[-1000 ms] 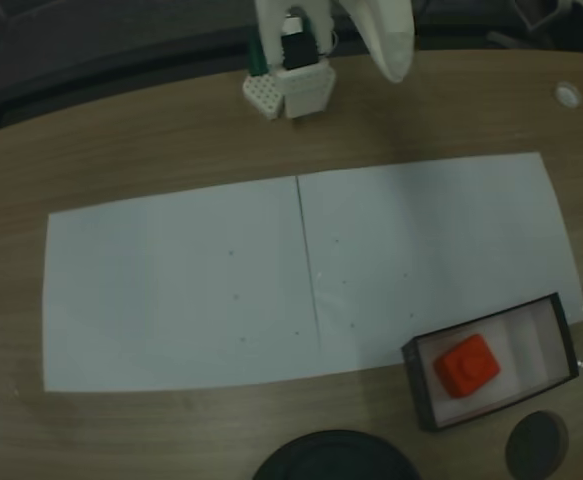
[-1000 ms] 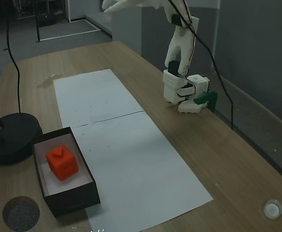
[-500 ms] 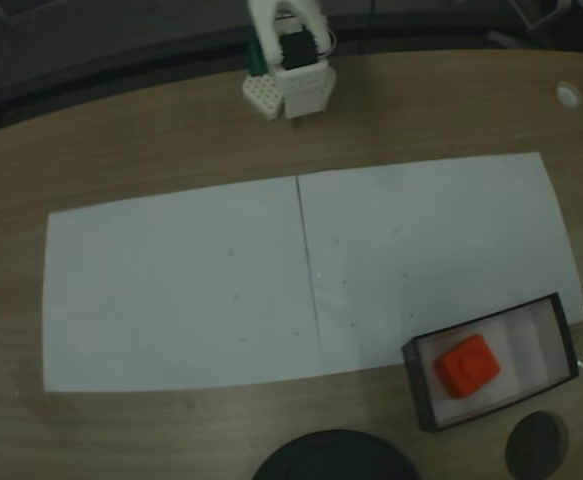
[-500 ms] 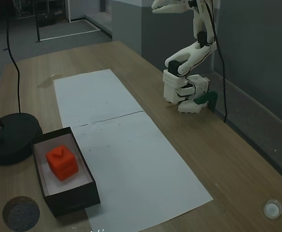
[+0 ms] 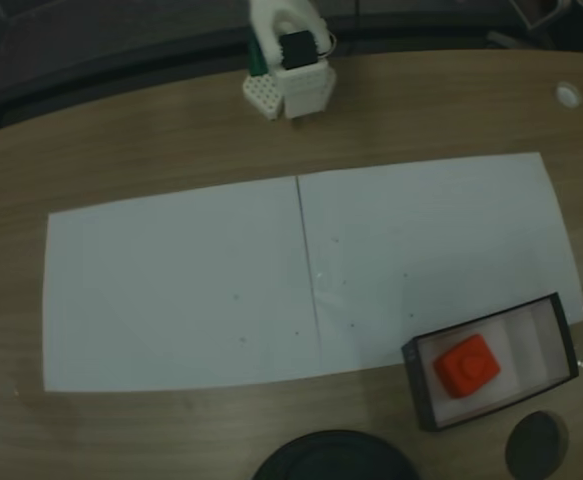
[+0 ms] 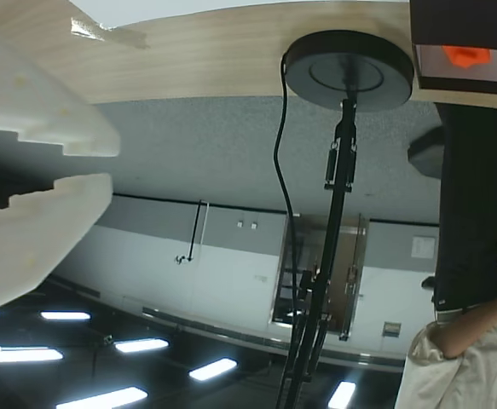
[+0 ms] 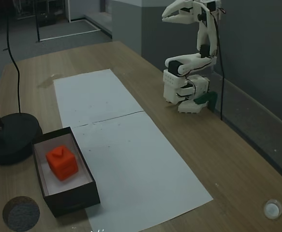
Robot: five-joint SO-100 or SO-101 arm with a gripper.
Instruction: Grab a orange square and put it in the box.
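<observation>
The orange square rests inside the box, near its left end in a fixed view; the same square sits on the white floor of the black-walled box. The white arm is folded back over its base at the far table edge. Its gripper is held high in the air, far from the box, with jaws together and nothing between them. In the upside-down wrist view the gripper enters from the left, and the square shows at the top right.
Two white paper sheets cover the middle of the wooden table. A black round stand base and a small dark disc lie beside the box. A small white cap sits near a table edge. A person's arm shows in the wrist view.
The arm has drawn back from over the table and folded up over its base, with the gripper now nearer the base. The orange square has stayed in the box.
</observation>
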